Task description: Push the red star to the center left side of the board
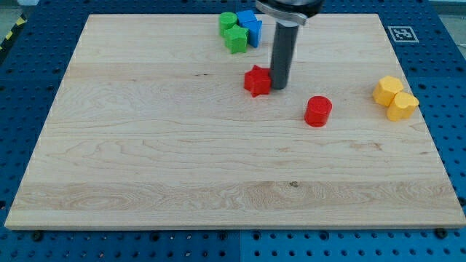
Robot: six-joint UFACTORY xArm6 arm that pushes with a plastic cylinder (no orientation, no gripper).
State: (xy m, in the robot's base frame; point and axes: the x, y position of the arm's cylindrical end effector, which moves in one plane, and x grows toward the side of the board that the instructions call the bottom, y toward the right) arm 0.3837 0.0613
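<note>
One red cylinder [318, 110] sits nearest, two yellow blocks [395, 98] at the view's right. The single red star [257, 81] touches my tip [279, 87], which carries no claw. Farthest: two green [232, 32], two blue blocks [250, 26]. Wooden counter [145, 160], blue pegboard [444, 87] around.

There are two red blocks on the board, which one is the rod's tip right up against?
The red star. My tip sits against its right side in the view, while the red cylinder stands apart, farther toward the view's right and bottom.
</note>
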